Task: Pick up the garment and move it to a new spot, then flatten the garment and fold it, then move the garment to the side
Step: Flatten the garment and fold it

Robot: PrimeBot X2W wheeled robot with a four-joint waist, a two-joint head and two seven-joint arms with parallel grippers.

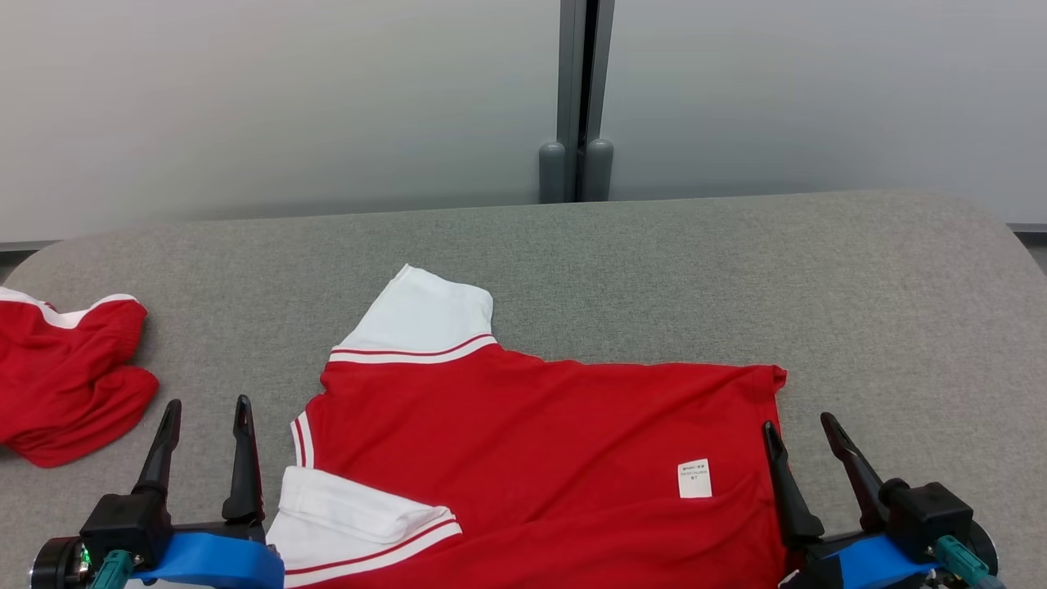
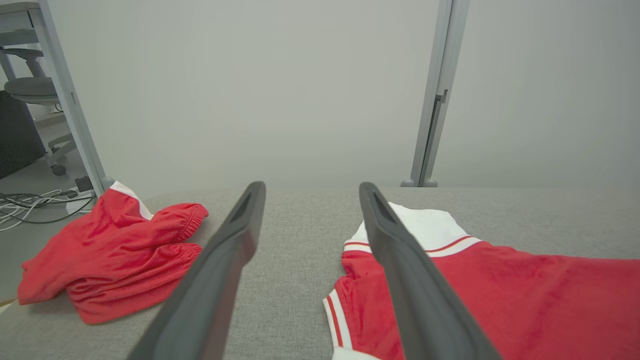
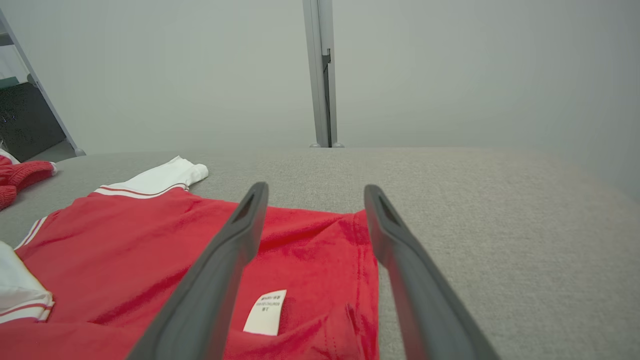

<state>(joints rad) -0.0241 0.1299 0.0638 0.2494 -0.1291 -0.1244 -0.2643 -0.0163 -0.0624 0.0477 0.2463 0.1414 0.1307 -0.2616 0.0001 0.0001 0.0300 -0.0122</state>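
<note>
Red white-sleeved shirt (image 1: 532, 442) — probably soft, light and limp — likely best pinched at hem edge and shoulder. Left gripper (image 1: 207, 405) and right gripper (image 1: 798, 423) both stand wide, empty.

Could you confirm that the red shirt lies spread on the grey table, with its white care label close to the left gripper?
Not quite: the red shirt does lie spread on the grey table, but its white care label is close to the right gripper, not the left gripper, as the head view shows.
</note>
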